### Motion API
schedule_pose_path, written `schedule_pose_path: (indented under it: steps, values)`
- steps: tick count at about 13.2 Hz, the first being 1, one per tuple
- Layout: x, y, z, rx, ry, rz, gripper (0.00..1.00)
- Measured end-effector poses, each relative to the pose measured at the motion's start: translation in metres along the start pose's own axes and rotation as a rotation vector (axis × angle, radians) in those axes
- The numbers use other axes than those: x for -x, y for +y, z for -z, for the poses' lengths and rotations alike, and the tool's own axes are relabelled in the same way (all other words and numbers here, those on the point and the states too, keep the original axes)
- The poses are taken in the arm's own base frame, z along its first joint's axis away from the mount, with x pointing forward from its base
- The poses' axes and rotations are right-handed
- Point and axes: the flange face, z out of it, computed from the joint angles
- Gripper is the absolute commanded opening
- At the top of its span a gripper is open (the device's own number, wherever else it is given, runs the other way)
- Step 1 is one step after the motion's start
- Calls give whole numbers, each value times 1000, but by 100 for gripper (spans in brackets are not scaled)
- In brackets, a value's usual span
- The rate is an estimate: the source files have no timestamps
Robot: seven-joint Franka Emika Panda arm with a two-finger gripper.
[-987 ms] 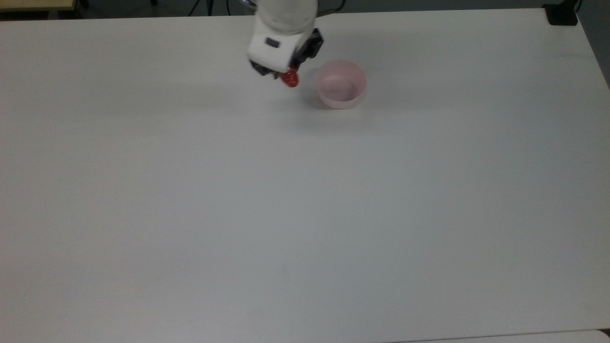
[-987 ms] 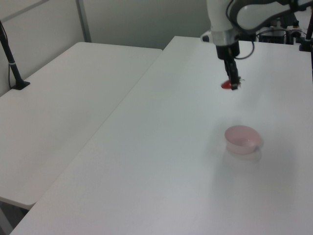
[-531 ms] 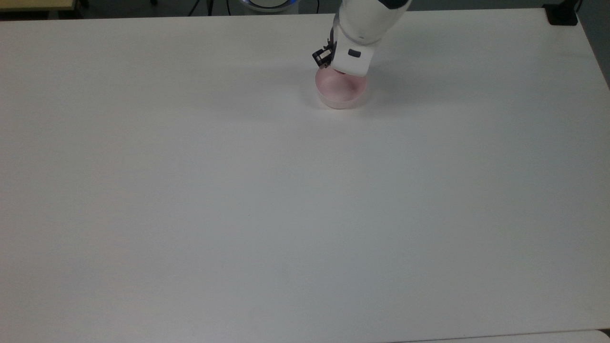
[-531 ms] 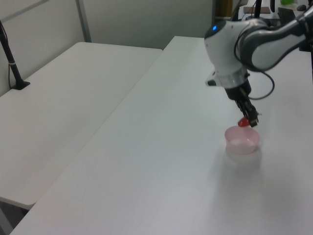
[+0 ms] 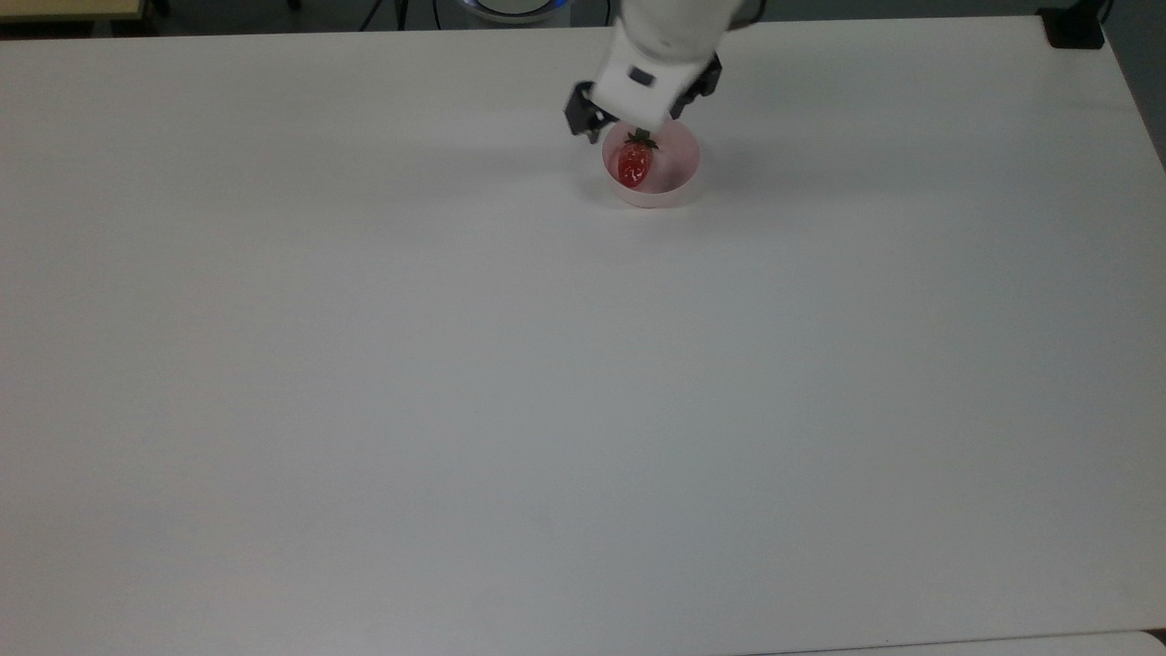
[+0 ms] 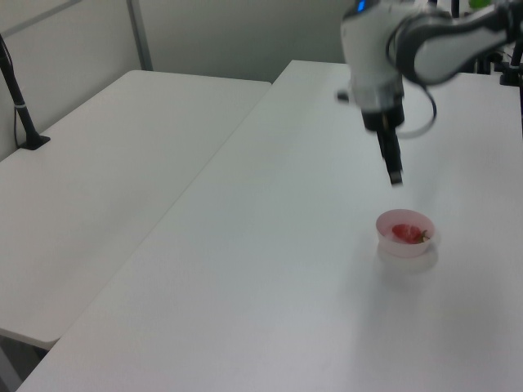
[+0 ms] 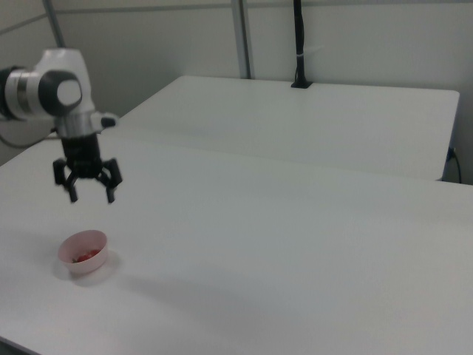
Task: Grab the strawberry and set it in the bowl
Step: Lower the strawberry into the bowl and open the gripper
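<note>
The glossy red strawberry [image 5: 635, 162] with its green cap lies inside the pale pink bowl [image 5: 681, 179], toward the top view's left side of it. It also shows as a red patch [image 6: 404, 233] in the bowl [image 6: 404, 246] in the left view and faintly [image 7: 89, 256] in the bowl [image 7: 83, 250] in the right view. My gripper [image 7: 92, 197] hangs well above the bowl, open and holding nothing. The gripper [image 6: 395, 177] appears edge-on in the left view, and its fingers [image 5: 577, 117] are spread apart in the top view.
The bowl stands on a large white table [image 5: 547, 383] near its far edge in the top view. A second white table [image 6: 106, 171] adjoins it, with a black post [image 6: 20, 102] clamped at its edge. A black object [image 5: 1075, 25] sits at the top view's upper right corner.
The gripper carried the strawberry to the bowl, opened and let it go, then rose. The strawberry now lies in the bowl.
</note>
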Motion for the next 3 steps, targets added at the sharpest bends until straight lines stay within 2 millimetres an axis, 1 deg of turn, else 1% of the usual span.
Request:
schedule_pose_path:
  steps: [1,2,3]
  values:
    - [11,34,35,-7,68,-76,100]
    - [26,70,65,-12,126,-160,100]
    - [35,94,79,-14,156,-209,100]
